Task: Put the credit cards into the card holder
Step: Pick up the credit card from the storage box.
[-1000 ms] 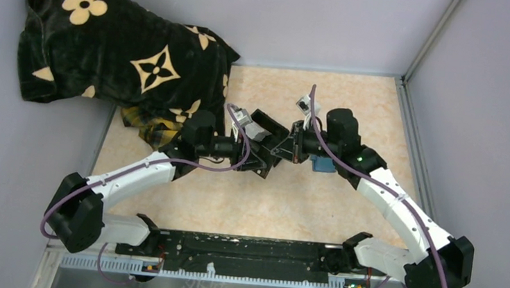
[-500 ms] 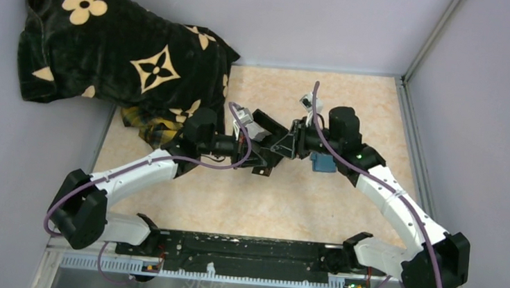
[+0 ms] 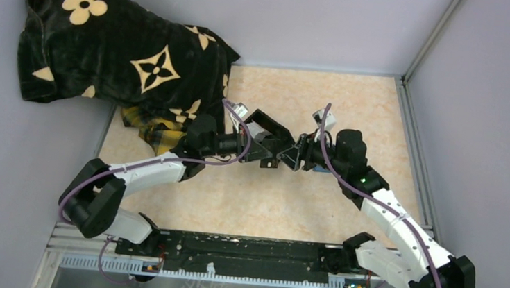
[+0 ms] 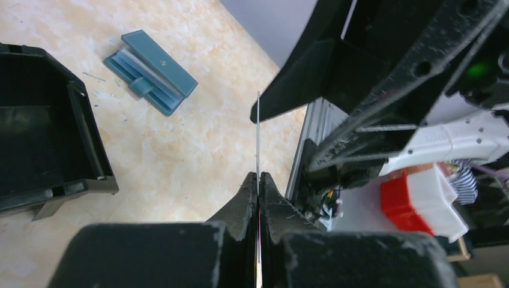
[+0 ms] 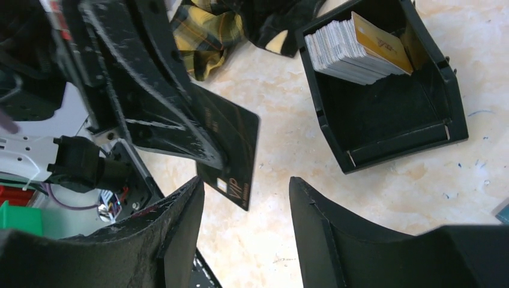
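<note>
Above the middle of the table [image 3: 254, 200], your left gripper [image 4: 259, 180] is clamped tight on one credit card [image 5: 231, 138]. It grips the card by one end, so most of it stands free in the air. Your right gripper [image 5: 243, 192] faces it with jaws parted, the card's corner showing between them, and holds nothing. The pose reads as a hand-over, meant to give a grip better suited to slotting. The card is black and glossy with gold lettering, and a mere sliver when seen edge-on from the left wrist. More cards [image 5: 342, 48], pale-edged under a tan top one, stand stacked in the black box [image 5: 390, 150]. The card holder [image 4: 151, 71], blue, lies flat on the table near the box's corner, apart from the held card.
</note>
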You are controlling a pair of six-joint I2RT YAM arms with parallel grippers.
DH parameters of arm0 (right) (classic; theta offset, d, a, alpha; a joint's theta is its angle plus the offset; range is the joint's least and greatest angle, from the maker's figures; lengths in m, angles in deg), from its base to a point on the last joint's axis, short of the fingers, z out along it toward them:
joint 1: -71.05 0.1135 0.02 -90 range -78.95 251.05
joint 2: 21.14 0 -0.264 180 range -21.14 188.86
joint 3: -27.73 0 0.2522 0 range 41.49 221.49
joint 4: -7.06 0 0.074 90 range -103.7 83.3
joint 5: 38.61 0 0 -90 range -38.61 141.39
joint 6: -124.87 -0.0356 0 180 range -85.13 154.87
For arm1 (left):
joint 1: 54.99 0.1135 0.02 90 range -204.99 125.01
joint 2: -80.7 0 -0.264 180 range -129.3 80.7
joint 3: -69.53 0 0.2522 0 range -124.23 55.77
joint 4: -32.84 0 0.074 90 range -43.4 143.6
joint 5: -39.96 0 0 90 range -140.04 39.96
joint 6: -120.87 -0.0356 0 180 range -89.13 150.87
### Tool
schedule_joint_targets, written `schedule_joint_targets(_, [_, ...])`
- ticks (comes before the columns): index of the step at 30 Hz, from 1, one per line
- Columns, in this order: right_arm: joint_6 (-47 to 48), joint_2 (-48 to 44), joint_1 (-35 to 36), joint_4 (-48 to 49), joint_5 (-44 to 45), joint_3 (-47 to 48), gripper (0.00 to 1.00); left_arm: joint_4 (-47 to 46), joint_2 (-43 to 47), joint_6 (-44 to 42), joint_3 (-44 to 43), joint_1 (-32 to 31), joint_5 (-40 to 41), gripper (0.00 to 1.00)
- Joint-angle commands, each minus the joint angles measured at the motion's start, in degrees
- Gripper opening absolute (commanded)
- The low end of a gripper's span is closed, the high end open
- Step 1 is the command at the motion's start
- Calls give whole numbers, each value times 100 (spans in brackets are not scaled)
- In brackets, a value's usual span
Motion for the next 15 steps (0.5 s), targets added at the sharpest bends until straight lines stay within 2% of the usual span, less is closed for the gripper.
schedule_joint_targets(1, [-137, -64, -35, 811, 71, -46, 55, -1520, -371, 1090, 166, 33, 71, 0])
schedule_joint_targets(8, [-145, 91, -35, 1077, 76, -217, 53, -2731, -959, 1861, 138, 33, -220, 0])
schedule_joint_targets(15, [-75, 175, -72, 1144, 132, -240, 52, -3236, -1292, 2171, -7, 75, -441, 0])
